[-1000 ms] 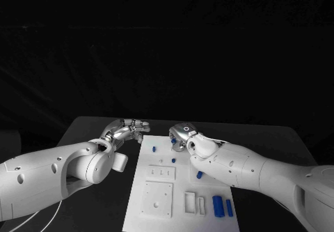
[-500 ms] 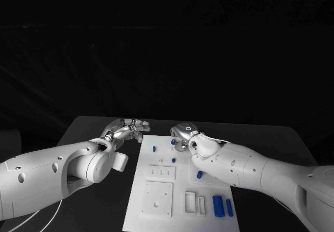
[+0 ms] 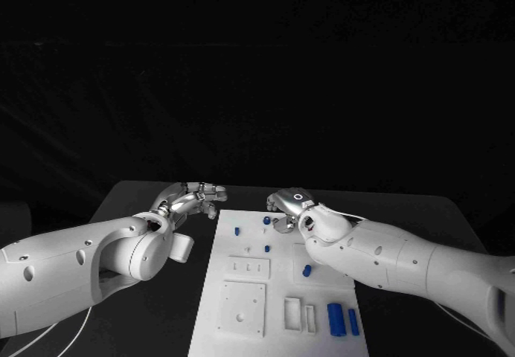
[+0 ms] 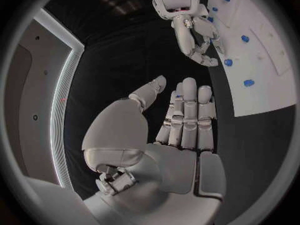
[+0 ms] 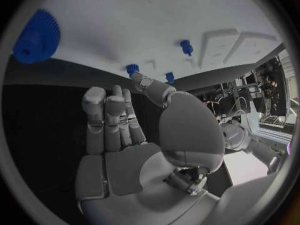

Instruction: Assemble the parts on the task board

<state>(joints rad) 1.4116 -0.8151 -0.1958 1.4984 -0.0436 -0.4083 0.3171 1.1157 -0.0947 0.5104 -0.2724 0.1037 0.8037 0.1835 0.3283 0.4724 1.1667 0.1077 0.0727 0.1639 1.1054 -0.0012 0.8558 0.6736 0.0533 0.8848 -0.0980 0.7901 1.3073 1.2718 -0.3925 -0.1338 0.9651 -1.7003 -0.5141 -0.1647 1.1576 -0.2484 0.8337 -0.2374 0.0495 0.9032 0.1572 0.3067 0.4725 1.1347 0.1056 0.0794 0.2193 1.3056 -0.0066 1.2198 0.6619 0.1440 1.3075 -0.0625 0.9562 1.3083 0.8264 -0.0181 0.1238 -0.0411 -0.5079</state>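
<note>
The white task board [image 3: 245, 256] lies lengthwise in the middle of the table. Small blue parts sit near its far end [image 3: 266, 220] [image 3: 237, 230] [image 3: 266, 248], one further down [image 3: 307, 271], and two long blue parts [image 3: 336, 318] at its near right. My left hand [image 3: 194, 201] hovers just off the board's far left corner; its fingers [image 4: 187, 115] are stretched out and hold nothing. My right hand [image 3: 289, 208] hangs over the far right corner beside a blue part. Its fingers [image 5: 109, 120] are bent and empty. A blue gear [image 5: 36, 37] lies on the board.
Pale raised blocks with slots and holes [image 3: 248, 266] [image 3: 245, 305] [image 3: 293, 312] take up the board's near half. Black table [image 3: 429, 216] surrounds the board on both sides. My two hands are about a hand's width apart above the far end.
My right hand and arm have shifted slightly to the right, away from the board's middle. The left hand has hardly moved. The parts lie as before.
</note>
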